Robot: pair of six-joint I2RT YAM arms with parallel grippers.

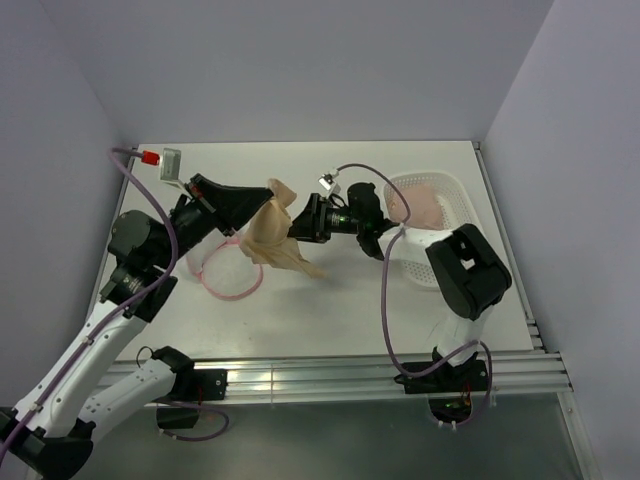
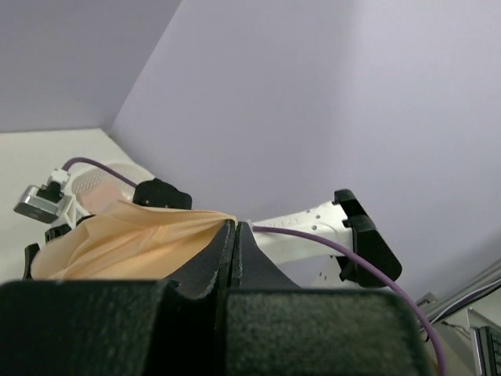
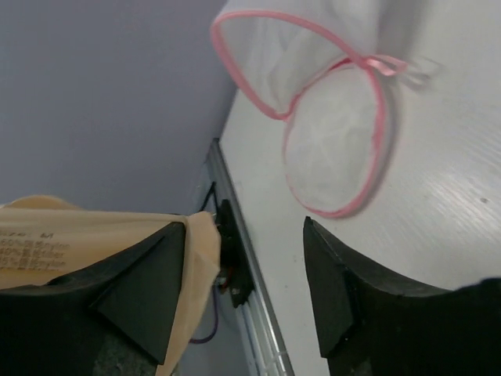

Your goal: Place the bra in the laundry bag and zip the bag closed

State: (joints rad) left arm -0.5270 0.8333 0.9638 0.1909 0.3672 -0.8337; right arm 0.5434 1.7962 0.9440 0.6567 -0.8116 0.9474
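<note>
The peach-tan bra hangs in the air between my two grippers, above the table. My left gripper is shut on its upper edge; in the left wrist view the fabric runs into the closed jaws. My right gripper is open beside the bra; in the right wrist view the fabric drapes over the tip of one finger and hangs along its inner side, in the gap. The laundry bag, white mesh with a pink rim, lies open on the table under the bra and shows in the right wrist view.
A white perforated basket holding a paler pink garment stands at the right of the table. The right arm's purple cable loops down beside it. Metal rails run along the table's near edge.
</note>
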